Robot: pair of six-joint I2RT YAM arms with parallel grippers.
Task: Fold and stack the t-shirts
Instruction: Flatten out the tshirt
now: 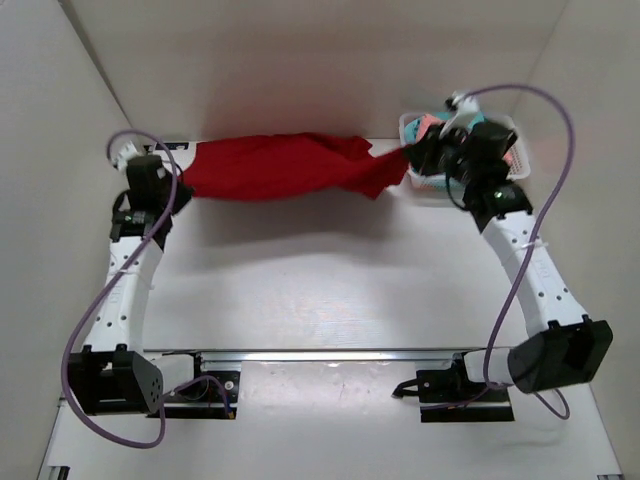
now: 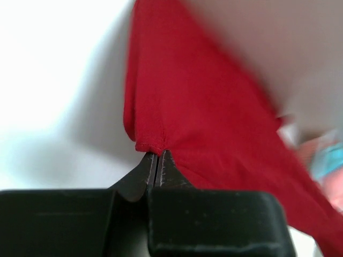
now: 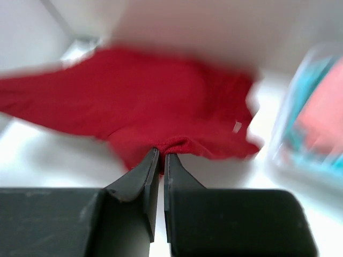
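The left gripper [image 2: 157, 160] fills the bottom of the view, its two black fingers [image 2: 140, 179] pressed together with a folded edge of the dark red t-shirt [image 2: 203, 107] pinched at their tips. From that pinch the cloth spreads upward and out to the right, out of focus, against a bright white surface [image 2: 48, 80] on the left. At the right edge, past the cloth, shows a blurred patch of pink and teal [image 2: 328, 160], too soft to identify.
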